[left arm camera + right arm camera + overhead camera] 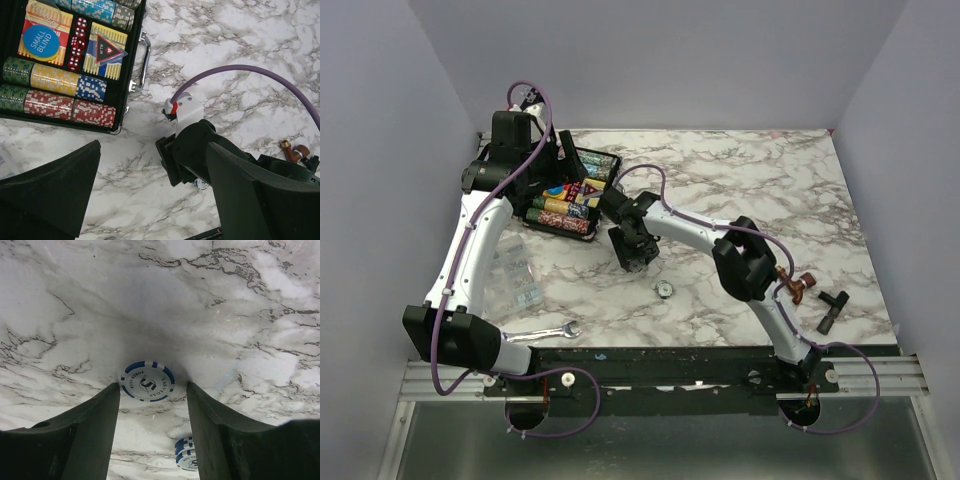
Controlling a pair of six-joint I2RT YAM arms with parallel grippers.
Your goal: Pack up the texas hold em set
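Texas hold em set (55, 80): black case (129, 82) open | stray blue-white chip (147, 381) near its handle side | right gripper (152, 386) spread astride chip, empty | risk: flat chip may skid from closing fingers (85, 440).

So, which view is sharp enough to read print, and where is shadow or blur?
Left wrist: sharp, "SMALL BLIND" in the case reads clearly. Right wrist: chip lettering readable, soft shadow around it, fingers plain dark. Top external: even light, print too small.
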